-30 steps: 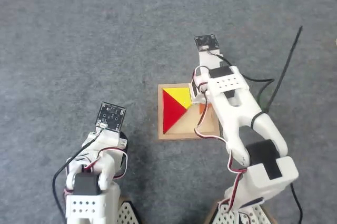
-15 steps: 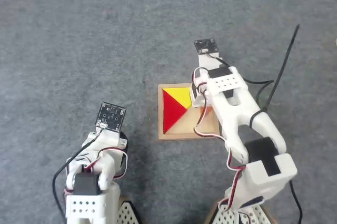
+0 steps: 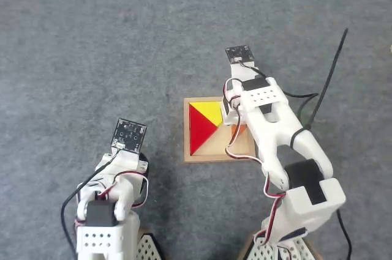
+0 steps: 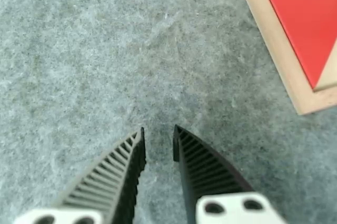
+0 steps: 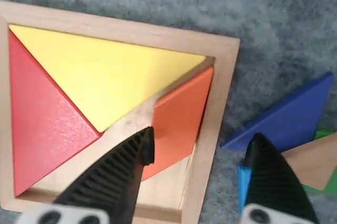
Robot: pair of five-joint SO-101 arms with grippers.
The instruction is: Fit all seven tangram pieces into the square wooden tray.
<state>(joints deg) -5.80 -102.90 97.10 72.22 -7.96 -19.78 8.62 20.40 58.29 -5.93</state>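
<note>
Three pcs in square wooden tray [image 5: 221, 92]; right tool [image 5: 202, 139] spread astride its rim, prob. seating flat orange piece [image 5: 181, 113]; left tool [image 4: 158, 130] slightly parted, idle.

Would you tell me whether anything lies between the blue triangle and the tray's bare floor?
Yes: the tray's raised rim runs between the blue triangle and the inside, and the orange piece lies just inside that rim.
</note>
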